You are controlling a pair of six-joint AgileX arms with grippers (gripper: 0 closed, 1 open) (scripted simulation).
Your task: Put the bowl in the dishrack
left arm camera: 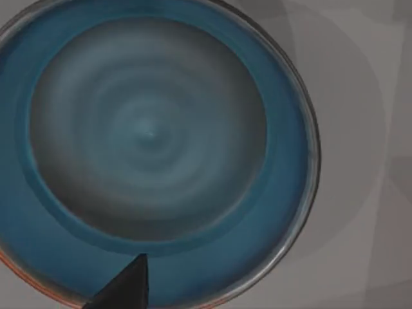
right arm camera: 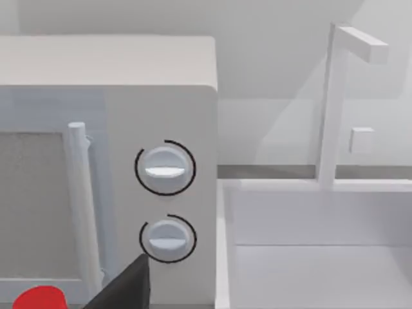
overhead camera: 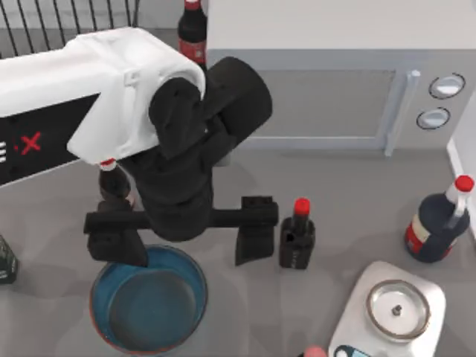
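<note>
While spread wide, the left tool (overhead camera: 186, 242) is held just above the bowl (overhead camera: 149, 301), one finger (overhead camera: 119, 245) over its far rim and the other (overhead camera: 255, 230) outside it; nothing is gripped. The bowl sits upright on the table (overhead camera: 260, 312), near the front left, teal inside with a reddish-brown edge. Its ringed inside is seen from the left wrist; the dishrack (overhead camera: 67, 18), at the back left, is seen from above.
</note>
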